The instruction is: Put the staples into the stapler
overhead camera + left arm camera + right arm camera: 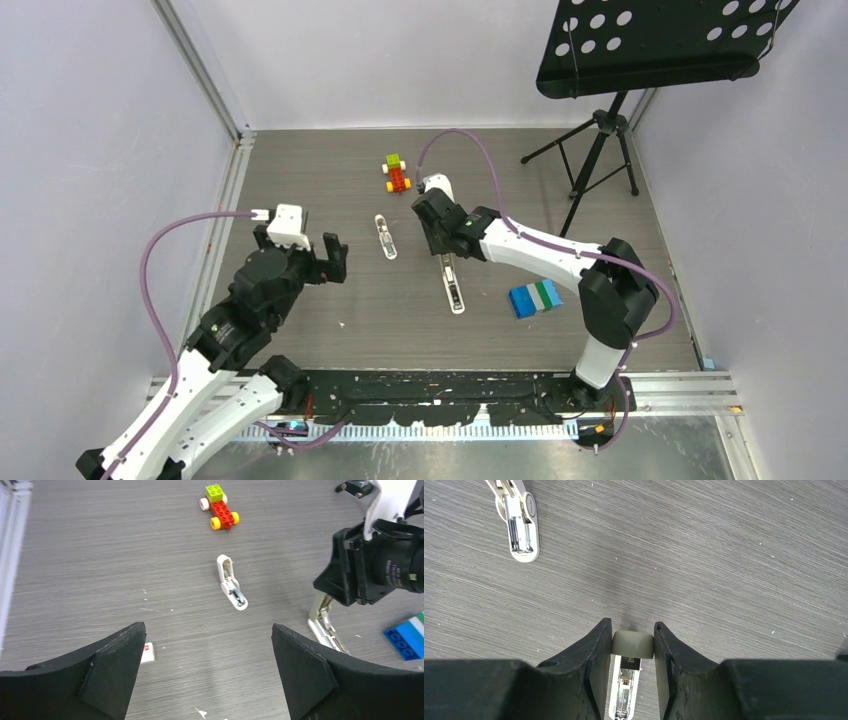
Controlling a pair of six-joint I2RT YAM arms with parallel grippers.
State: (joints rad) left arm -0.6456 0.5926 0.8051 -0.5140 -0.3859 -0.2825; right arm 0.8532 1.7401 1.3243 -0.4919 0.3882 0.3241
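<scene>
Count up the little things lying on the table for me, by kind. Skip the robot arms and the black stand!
Brick toys: 2, the little car and the blue-green-white block
Staplers: 2, the slim stapler and the stubby white one
Small white carton: 1
Total: 5

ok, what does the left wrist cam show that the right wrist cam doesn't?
Left wrist only: the toy brick car, the small white carton with a red mark, the blue block and the right arm seen from outside, all framed by the open left jaws.
Right wrist only: a close-up of the right jaws shut on the stapler at its grey top.
Both: the two staplers and the grey table.
</scene>
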